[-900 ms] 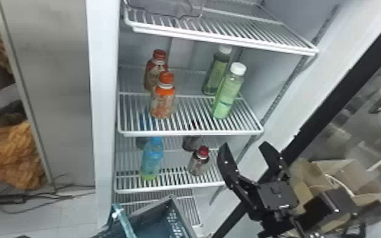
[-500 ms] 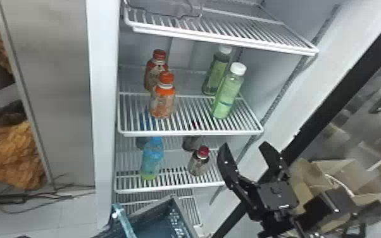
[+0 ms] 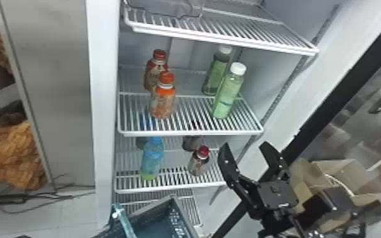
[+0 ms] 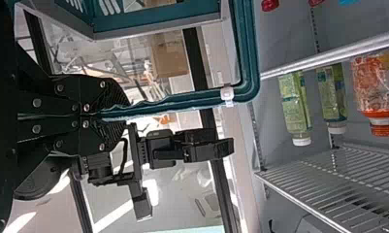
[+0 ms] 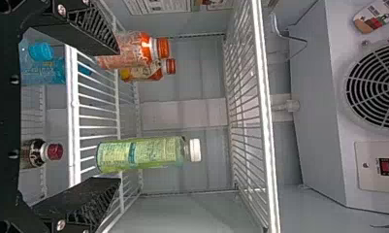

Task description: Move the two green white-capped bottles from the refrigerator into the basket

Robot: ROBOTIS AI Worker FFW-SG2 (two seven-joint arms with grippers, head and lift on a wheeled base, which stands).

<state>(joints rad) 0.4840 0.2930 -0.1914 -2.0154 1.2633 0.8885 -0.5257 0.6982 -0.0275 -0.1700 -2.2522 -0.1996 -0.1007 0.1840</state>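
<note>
Two green white-capped bottles, tall, labelled clear plastic, stand upright on a white wire shelf, 1-2 o'clock in head view, free space at their 9. Black right gripper: 4 o'clock, fingers wide open. Black left gripper: fingers clamped on the handle of the teal plastic basket, 7ish.

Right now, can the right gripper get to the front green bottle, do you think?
Probably yes: the right gripper is open toward the front green bottle, nothing appears between them, and the front orange bottle stands to the left.
</note>
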